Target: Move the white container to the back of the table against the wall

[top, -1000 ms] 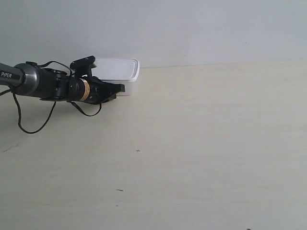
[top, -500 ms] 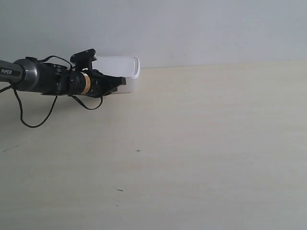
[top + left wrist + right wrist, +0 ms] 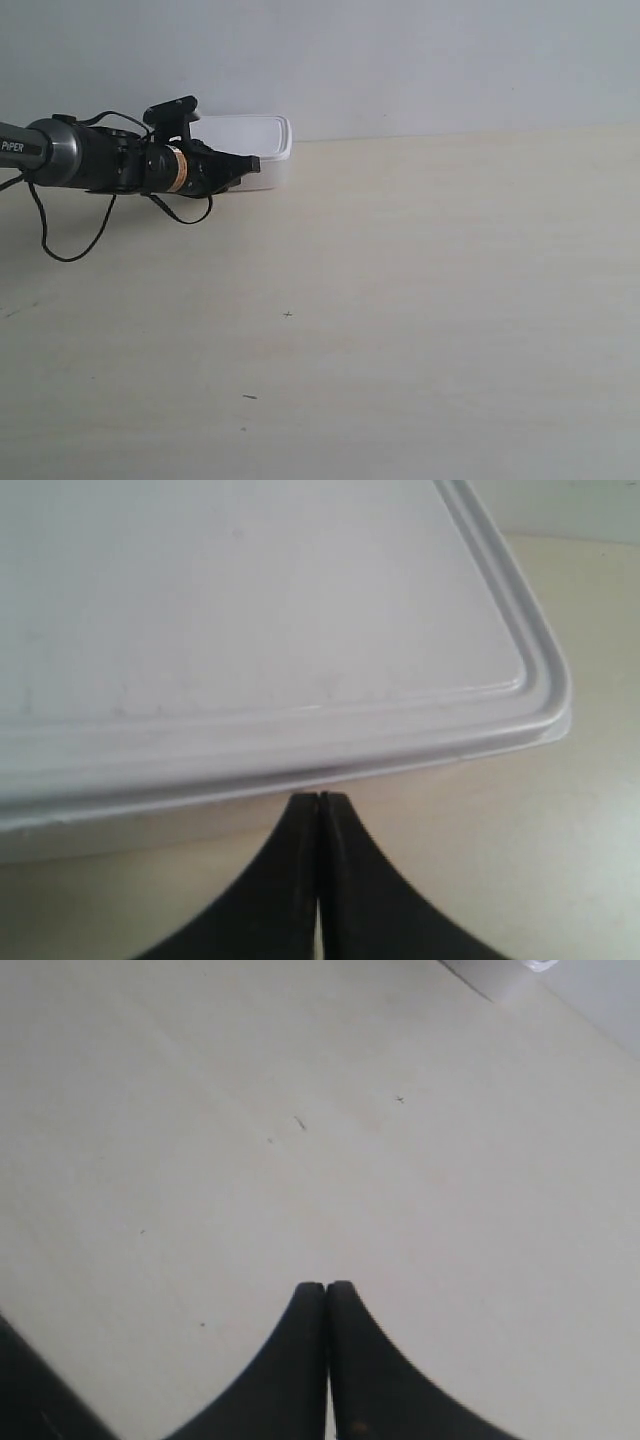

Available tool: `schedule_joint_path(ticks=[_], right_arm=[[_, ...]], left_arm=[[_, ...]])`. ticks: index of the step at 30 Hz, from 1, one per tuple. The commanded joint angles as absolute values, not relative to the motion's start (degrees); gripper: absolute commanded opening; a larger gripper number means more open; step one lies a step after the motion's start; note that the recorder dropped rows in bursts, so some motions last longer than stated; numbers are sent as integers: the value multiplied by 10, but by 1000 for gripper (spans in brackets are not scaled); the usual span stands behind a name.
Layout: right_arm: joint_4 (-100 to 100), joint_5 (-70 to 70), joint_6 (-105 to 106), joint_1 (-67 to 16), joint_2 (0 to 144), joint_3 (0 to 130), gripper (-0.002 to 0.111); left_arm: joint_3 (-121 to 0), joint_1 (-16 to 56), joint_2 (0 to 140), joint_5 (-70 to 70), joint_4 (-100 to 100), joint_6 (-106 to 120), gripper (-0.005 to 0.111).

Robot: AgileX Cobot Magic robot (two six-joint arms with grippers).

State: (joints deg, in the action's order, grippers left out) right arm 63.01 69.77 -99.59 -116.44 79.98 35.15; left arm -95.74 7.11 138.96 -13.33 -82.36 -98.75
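The white container (image 3: 250,143) with its flat rimmed lid (image 3: 250,630) sits at the back of the table (image 3: 420,300), right at the foot of the wall (image 3: 400,60). My left gripper (image 3: 252,165) is shut, with nothing between its jaws. Its black tips (image 3: 319,798) point at the container's near side just under the lid rim; whether they touch it I cannot tell. My right gripper (image 3: 327,1286) is shut and empty, hovering over bare tabletop; it does not show in the exterior view.
A black cable (image 3: 60,250) hangs in a loop below the left arm (image 3: 90,165). A few tiny dark specks (image 3: 288,315) mark the tabletop. A white object's corner (image 3: 500,975) shows at the far edge of the right wrist view.
The left arm has risen a little and pushed toward the wall, and the white container has slid slightly back with it. The cable loop has shifted with the arm.
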Motion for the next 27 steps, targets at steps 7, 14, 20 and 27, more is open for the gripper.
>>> schedule_joint_path(ticks=[7, 14, 20, 27], right_arm=[[660, 700, -991, -1102, 658, 290, 0], [637, 700, -958, -1102, 588, 283, 0], [622, 700, -940, -1102, 573, 283, 0], [599, 700, -930, -1102, 573, 283, 0]], left_arm=[[-975, 70, 1387, -121, -834, -988, 0], [-1006, 70, 1414, -117, -838, -989, 0], [-1032, 70, 1438, -117, -837, -991, 0], [-1040, 69, 1438, -91, -847, -991, 0]])
